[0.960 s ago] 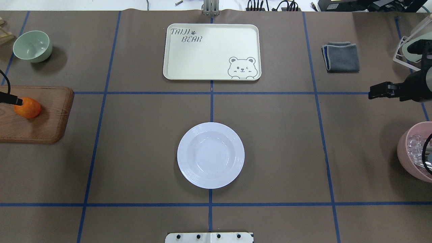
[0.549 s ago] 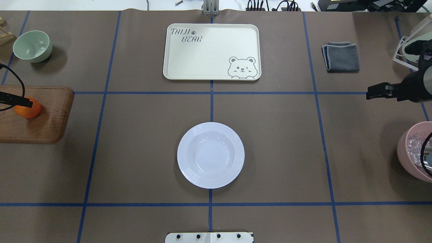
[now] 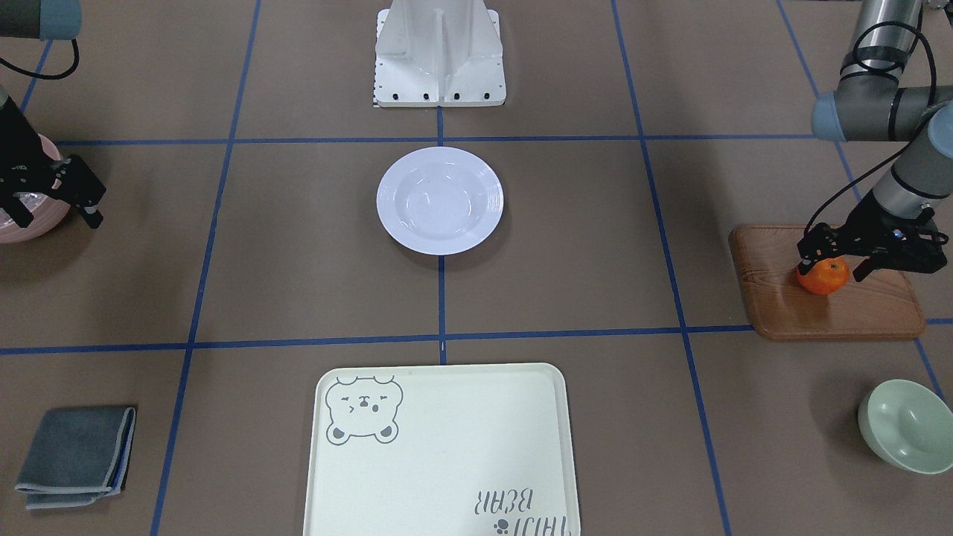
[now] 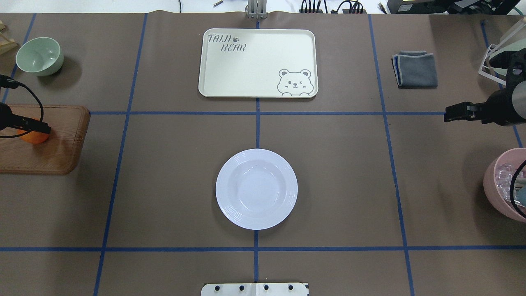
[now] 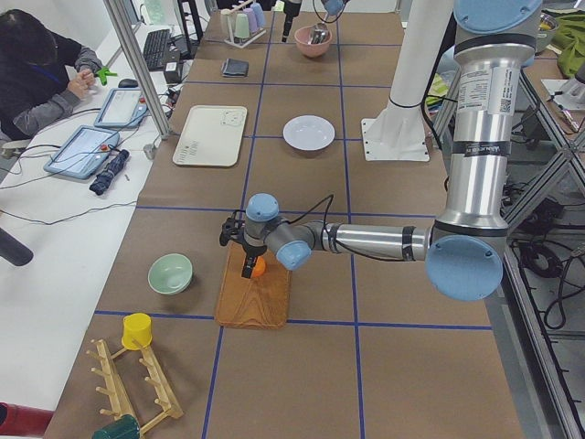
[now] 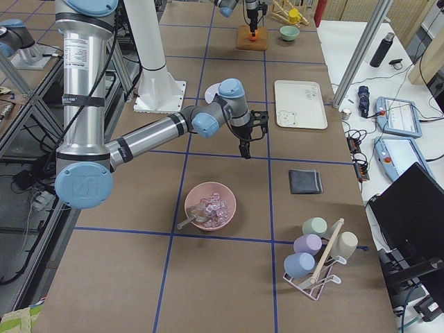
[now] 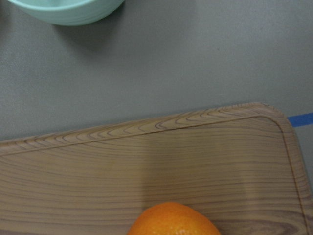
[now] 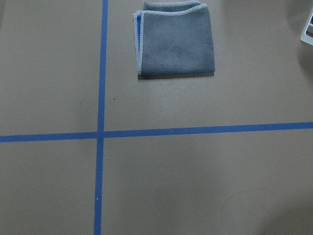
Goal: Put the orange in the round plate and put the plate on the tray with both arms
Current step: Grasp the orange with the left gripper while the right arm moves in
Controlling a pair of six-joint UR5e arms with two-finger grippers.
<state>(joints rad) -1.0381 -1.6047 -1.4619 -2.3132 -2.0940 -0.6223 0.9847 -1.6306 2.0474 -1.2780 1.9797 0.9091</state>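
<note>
The orange (image 3: 823,279) lies on a brown wooden board (image 3: 841,313) at the table's left end. My left gripper (image 3: 834,266) hangs open just above it, one finger on each side of its top, and it partly hides the orange (image 4: 33,138) in the overhead view. The left wrist view shows only the top of the orange (image 7: 173,221). The white round plate (image 4: 257,189) sits empty at the table's middle. Beyond it lies the cream tray (image 4: 257,61), empty too. My right gripper (image 3: 58,216) hovers open over bare table at the right side.
A mint-green bowl (image 4: 40,55) stands behind the board. A pink bowl (image 4: 503,193) with clear pieces and a spoon sits at the right edge. A folded grey cloth (image 4: 415,69) lies at the back right, near a cup rack (image 6: 316,260).
My left gripper has slid further over the orange and covers more of it. My right gripper has crept slightly toward the table's middle.
</note>
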